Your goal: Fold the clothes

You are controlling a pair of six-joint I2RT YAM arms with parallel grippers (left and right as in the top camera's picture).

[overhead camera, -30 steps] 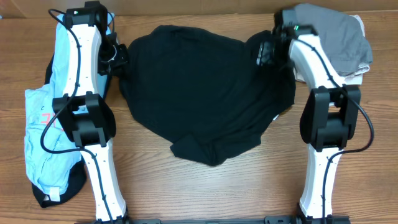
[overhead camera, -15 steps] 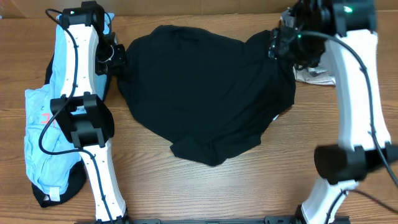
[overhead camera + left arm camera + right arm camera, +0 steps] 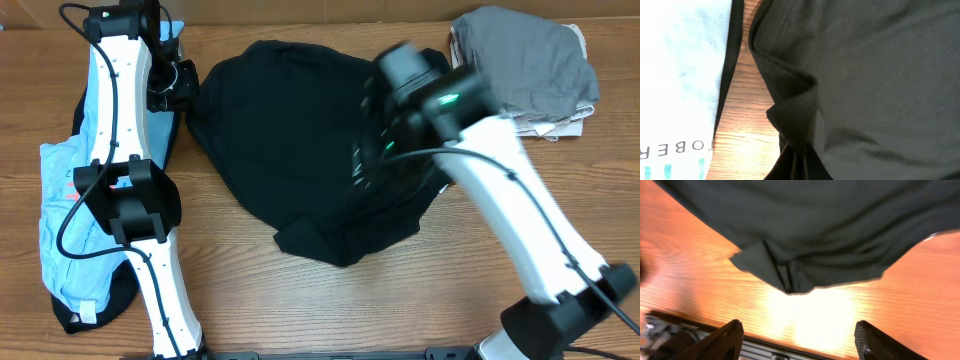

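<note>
The black T-shirt [image 3: 300, 140] lies crumpled across the middle of the table. My left gripper [image 3: 187, 86] is at the shirt's far left edge, shut on a pinched fold of the black fabric [image 3: 795, 125], which runs down between its fingers [image 3: 801, 167]. My right gripper [image 3: 368, 150], blurred by motion, hangs above the shirt's right half. In the right wrist view it is open [image 3: 800, 342] with nothing between its fingers, looking down on the shirt's near hem [image 3: 810, 235] and bare wood.
A light blue printed garment [image 3: 65, 200] lies along the left edge under the left arm, over a dark piece [image 3: 115, 295]. A grey garment [image 3: 525, 60] sits on a beige one [image 3: 560, 125] at the far right corner. Bare wood [image 3: 400, 290] lies in front of the shirt.
My right arm has swung left and back from the shirt's far right corner to over its right half, uncovering the grey garment. The left gripper has shifted slightly back, still pinching.
</note>
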